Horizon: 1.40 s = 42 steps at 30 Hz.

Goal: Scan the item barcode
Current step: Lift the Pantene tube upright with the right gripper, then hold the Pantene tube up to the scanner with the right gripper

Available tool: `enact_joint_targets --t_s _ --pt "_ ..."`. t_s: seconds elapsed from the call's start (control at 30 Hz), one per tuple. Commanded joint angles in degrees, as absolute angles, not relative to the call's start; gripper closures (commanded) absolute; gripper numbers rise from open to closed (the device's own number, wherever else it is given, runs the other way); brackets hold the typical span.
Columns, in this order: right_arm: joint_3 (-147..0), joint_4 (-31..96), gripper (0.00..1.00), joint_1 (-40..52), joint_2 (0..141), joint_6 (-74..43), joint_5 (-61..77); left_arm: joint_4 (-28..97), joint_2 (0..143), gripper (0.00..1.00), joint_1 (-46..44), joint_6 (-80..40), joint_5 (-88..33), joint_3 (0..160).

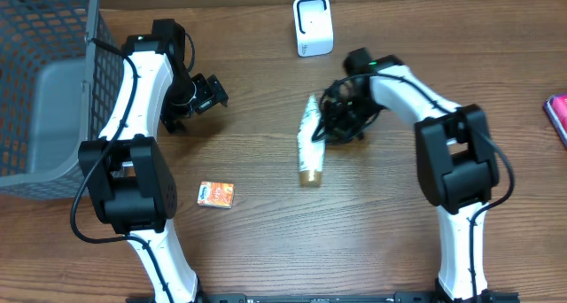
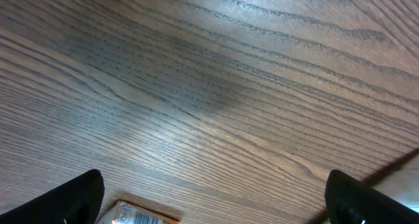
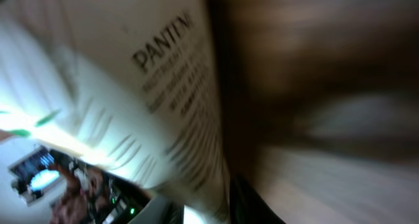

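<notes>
A white Pantene tube (image 1: 308, 143) with a gold cap lies slanted in the middle of the table, cap toward the front. My right gripper (image 1: 335, 119) is at its flat upper end. In the right wrist view the tube (image 3: 157, 99) fills the left half, blurred, and narrows down between the jaws beside a dark finger (image 3: 252, 207), and the gripper is slightly open around it and opening. I can make out no barcode on it. The white scanner (image 1: 312, 26) stands upright at the back. My left gripper (image 1: 202, 94) (image 2: 219, 207) hangs wide open over bare wood, far left of the tube.
A small orange box (image 1: 216, 194) (image 2: 141, 216) lies near the front left, with its edge showing between my left fingers. A grey mesh basket (image 1: 44, 90) fills the left side. A pink object (image 1: 557, 117) sits at the right edge.
</notes>
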<state>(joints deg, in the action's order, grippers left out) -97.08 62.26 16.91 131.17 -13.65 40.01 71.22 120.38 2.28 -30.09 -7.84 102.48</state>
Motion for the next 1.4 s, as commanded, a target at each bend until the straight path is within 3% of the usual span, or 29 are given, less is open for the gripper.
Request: enact_joint_targets --t_s 0.0,0.2,0.43,0.6,0.7,0.83,0.93,1.2,1.37 --pt "-95.9 62.7 0.74 11.8 128.9 -13.7 28.3 71.4 120.6 0.00 2.2 -30.9 -7.0 103.3" --pt "-97.4 66.1 0.62 8.3 128.9 -13.4 20.1 71.4 120.6 0.00 2.2 -30.9 -7.0 103.3" --pt "-109.1 78.8 0.57 10.0 125.8 -10.9 15.5 71.3 120.6 0.00 2.2 -30.9 -7.0 103.3" --pt "-111.0 79.6 0.41 15.8 125.0 -8.5 14.0 70.7 120.6 0.00 2.2 -31.0 -7.0 103.3" --pt "-109.7 76.4 0.21 21.1 125.4 -10.6 6.3 70.6 120.6 0.00 2.2 -31.3 -7.0 103.3" --pt "-106.0 71.2 0.13 27.0 125.4 -18.8 -6.8 70.7 120.6 0.00 2.2 -31.3 -7.0 103.3" --pt "-102.8 68.4 0.19 29.3 125.5 -23.7 -12.6 70.7 120.6 0.00 2.2 -31.3 -7.0 103.3" --pt "-95.6 62.4 0.57 29.1 125.6 -25.7 -16.6 70.7 120.6 0.00 2.2 -31.3 -7.0 103.3" --pt "-98.5 65.1 0.94 27.9 125.6 -25.5 -17.1 70.7 120.6 0.00 2.2 -31.3 -7.0 103.3"
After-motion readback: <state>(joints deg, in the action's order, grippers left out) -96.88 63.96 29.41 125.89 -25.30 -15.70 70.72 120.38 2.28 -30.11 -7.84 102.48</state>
